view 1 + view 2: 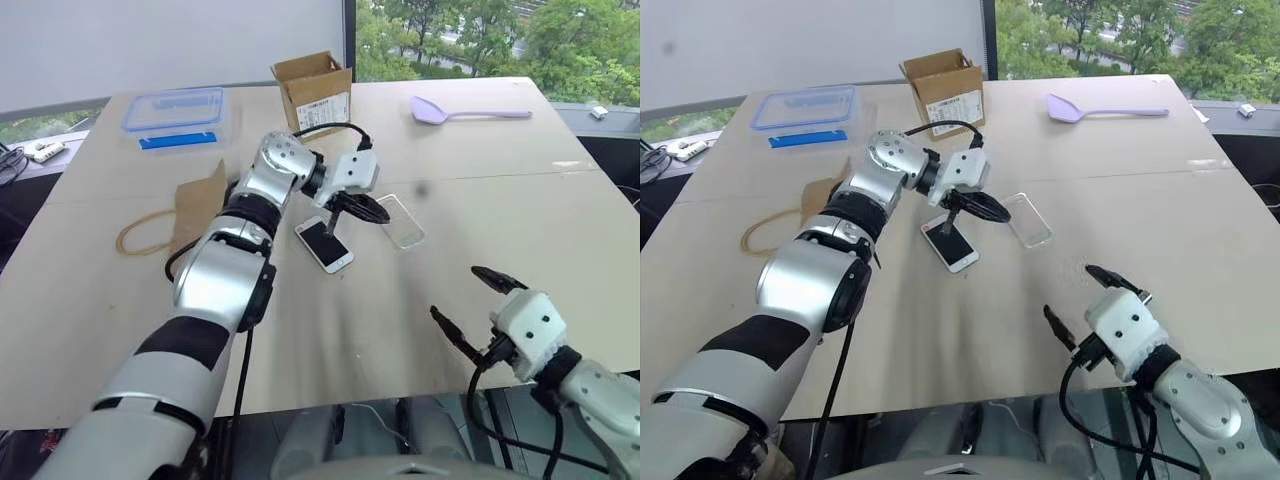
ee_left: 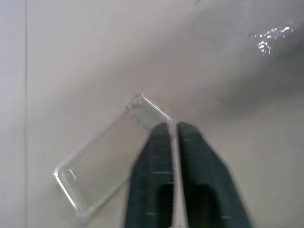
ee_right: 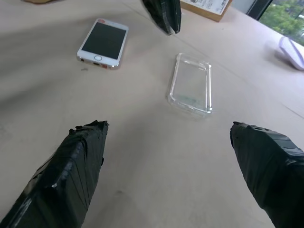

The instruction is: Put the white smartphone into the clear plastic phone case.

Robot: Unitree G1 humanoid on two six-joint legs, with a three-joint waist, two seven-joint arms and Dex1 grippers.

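A pale desk (image 1: 520,230) seen from above, w/ two robot arms over it. The white phone (image 1: 324,243) lies flat, screen up, near the middle of the desk. The clear phone case (image 1: 401,220) lies flat just to its right, apart from it & empty. The left gripper (image 1: 362,209) hangs above the desk between phone & case; in the left wrist view its jaws are nearly pressed together, only a thin slit between them, w/ nothing in them, the case lying below the tips. The right gripper (image 1: 470,297) hovers nearer the desk's front edge, well apart from both, jaws spread wide & holding nothing. At the far side: a clear box w/ blue-rimmed lid (image 1: 176,112), lid on; an open cardboard box (image 1: 314,92), contents not visible; a purple spoon (image 1: 466,111). A brown paper bag (image 1: 196,207) lies left of the arm.
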